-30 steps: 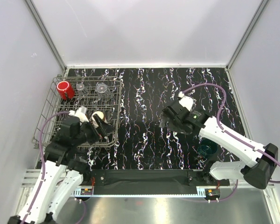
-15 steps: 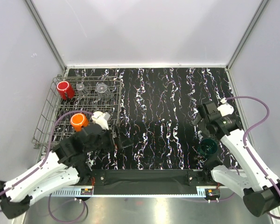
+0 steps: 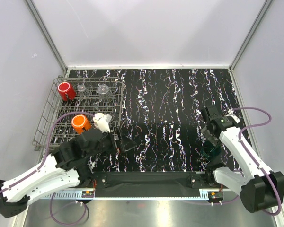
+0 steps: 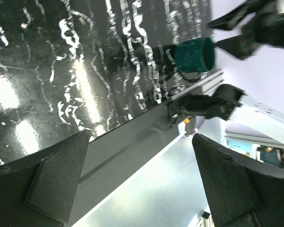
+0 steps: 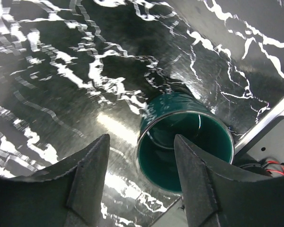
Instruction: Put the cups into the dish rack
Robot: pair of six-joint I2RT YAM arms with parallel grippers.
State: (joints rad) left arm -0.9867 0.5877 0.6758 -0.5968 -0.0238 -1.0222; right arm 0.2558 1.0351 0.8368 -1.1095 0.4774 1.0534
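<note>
Lower right of the top view, near the table (image 3: 180, 94) front edge: dark green cup (image 3: 211, 151) stands upright, long axis vertical, mouth up, the only cup seen outside the rack. Right end effector (image 3: 209, 142) sits right over it, pointing down. In the right wrist view the right end effector (image 5: 141, 142) has its jaws medium-wide with the left side of the cup's (image 5: 184, 142) rim between them, one finger outside the wall and the other over the mouth; contact is not clear, so it does not read as a grip yet. The cup is glossy teal-green, a plain cylinder with a thin rim, empty, mirrored in the shiny black marbled top. The right arm is clearly the nearer one. Lower centre-left: left end effector (image 3: 125, 143) is spread wide, holding nothing, well apart from the cup and aimed across at it; the left wrist view shows the cup (image 4: 195, 56) in the upper right. Farther back, upper left: grey wire dish rack (image 3: 47, 106) holding the orange cup (image 3: 79, 123), then the red cup (image 3: 65, 90) and two clear cups (image 3: 82, 88) along its far row. The cream one is just right of the orange cup. Likely next: pinch the wall, lift, carry left and far.
</note>
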